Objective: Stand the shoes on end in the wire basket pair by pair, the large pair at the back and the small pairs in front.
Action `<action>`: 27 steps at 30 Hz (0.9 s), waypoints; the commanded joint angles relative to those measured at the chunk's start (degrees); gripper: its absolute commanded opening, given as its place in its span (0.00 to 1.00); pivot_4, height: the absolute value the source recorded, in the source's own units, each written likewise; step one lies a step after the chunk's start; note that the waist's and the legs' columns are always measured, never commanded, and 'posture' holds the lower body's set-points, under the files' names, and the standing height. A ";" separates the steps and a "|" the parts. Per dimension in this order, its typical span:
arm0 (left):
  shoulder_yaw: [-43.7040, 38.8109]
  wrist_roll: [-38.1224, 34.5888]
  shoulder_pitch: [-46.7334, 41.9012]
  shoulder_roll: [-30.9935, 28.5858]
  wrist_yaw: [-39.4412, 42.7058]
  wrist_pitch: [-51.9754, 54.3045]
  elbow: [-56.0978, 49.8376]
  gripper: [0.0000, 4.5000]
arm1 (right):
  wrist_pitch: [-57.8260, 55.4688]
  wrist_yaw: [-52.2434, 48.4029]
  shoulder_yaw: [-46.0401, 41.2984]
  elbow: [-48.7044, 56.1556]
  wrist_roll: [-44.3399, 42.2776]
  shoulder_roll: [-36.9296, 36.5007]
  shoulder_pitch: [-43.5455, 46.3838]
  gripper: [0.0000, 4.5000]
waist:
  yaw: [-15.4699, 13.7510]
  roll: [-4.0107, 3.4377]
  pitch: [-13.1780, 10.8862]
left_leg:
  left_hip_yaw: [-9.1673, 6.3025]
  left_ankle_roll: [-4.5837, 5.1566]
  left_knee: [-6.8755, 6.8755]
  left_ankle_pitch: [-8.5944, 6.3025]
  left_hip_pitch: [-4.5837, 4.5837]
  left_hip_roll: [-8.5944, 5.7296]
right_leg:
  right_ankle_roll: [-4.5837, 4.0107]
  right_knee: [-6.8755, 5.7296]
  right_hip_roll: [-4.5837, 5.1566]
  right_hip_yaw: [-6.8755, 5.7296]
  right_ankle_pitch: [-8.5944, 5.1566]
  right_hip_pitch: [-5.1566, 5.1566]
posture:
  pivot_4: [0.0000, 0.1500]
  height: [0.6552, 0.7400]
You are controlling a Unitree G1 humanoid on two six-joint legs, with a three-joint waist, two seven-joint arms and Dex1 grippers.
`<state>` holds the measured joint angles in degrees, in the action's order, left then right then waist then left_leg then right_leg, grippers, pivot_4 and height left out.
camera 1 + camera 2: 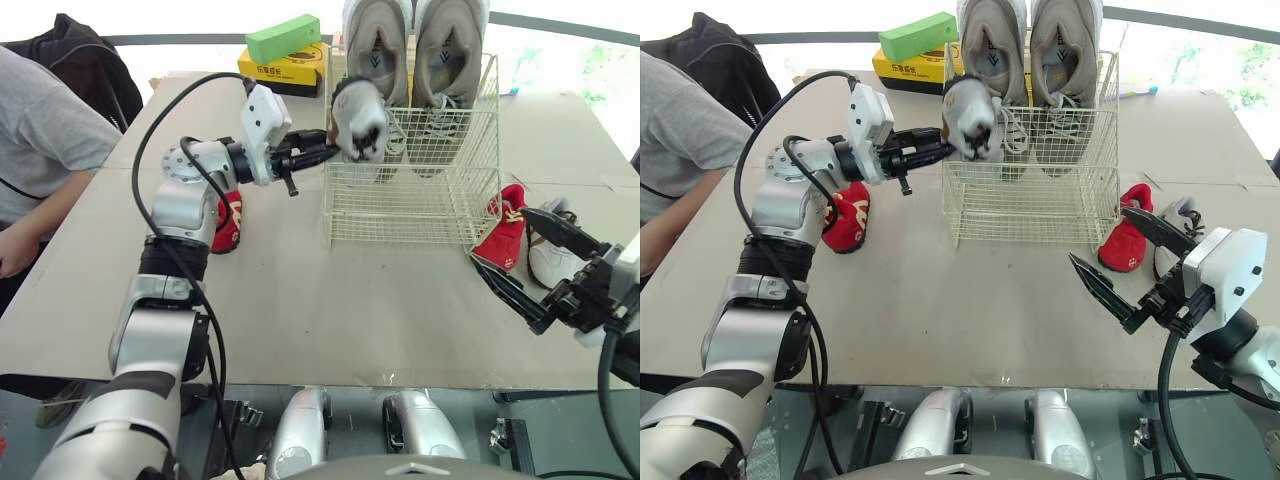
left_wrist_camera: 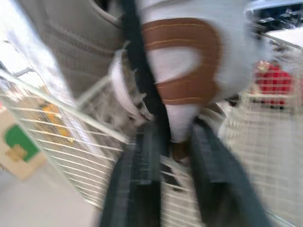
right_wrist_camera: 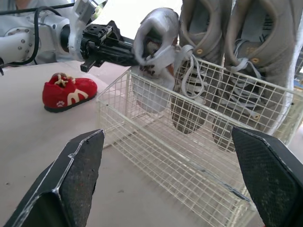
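Holds right gripper (image 1: pixel 1098 234) splayed open above the table, just beside a red shoe (image 1: pixel 1125 240) and a white shoe (image 1: pixel 1175 235). Farther off, clamps left gripper (image 1: pixel 330 152) on a small white shoe (image 1: pixel 360 120) over the wire basket (image 1: pixel 400 210) front-left rim. Shows large grey pair (image 1: pixel 450 50) upright at the back. Looks like seating the first small shoe; needs lowering on end, then releasing.

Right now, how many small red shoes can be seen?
2. One small red shoe lies on the brown table to the left of the white wire basket; the second red shoe lies to its right, beside a small white shoe. Neither is in the basket.
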<state>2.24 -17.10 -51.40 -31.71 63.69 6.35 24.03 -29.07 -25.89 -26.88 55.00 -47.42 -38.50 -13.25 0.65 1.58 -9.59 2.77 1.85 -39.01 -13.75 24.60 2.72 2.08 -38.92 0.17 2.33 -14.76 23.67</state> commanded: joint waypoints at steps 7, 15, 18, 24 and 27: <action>-5.92 -6.38 6.95 -5.69 -0.32 12.99 -14.22 0.99 | -5.43 4.74 0.41 -6.36 1.94 -3.66 3.52 0.92 | 0.00 -0.01 -0.01 | -0.03 0.00 0.00 0.00 0.02 0.06 | -0.01 -0.01 -0.01 -0.03 0.00 0.01 | 1.00 1.00; -10.32 -20.95 18.32 -5.56 -0.07 23.53 -34.78 0.99 | -23.35 15.32 -2.51 -16.44 0.80 -8.65 11.64 0.92 | -0.22 -0.02 -0.02 | -0.01 0.00 0.00 0.00 0.04 0.12 | -0.01 0.01 0.11 -0.01 0.00 0.02 | 1.00 1.00; -9.76 -28.88 23.36 -4.53 -1.72 29.27 -45.04 0.99 | -31.37 17.24 -3.50 -22.15 0.97 -12.68 16.17 0.92 | -0.13 -0.03 -0.03 | 0.05 0.00 0.00 0.00 0.05 0.12 | -0.01 0.03 0.18 0.02 0.00 0.02 | 1.00 1.00; -6.75 -33.08 30.95 -1.74 -6.05 32.04 -53.89 0.99 | -40.04 15.51 1.33 -38.89 4.64 -18.87 27.69 0.92 | 0.12 -0.13 0.00 | 0.04 0.01 0.01 0.00 -0.02 -0.02 | -0.01 0.00 0.16 0.06 0.00 0.00 | 1.00 1.00; -6.24 -33.72 32.28 -1.09 -7.27 31.80 -55.21 0.99 | -42.22 12.19 3.35 -47.65 5.61 -20.88 33.45 0.92 | 0.13 -0.13 0.00 | 0.02 0.01 0.00 0.00 0.00 -0.05 | -0.01 0.01 0.07 0.09 0.00 0.01 | 1.00 1.00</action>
<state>-3.49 -49.55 -19.00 -32.89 57.10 38.75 -28.56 -70.03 -11.58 -23.66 11.01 -42.70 -57.26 17.53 0.78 1.45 -9.58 2.77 1.86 -39.01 -13.76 24.59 2.65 2.06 -38.91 0.22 2.42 -14.75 23.68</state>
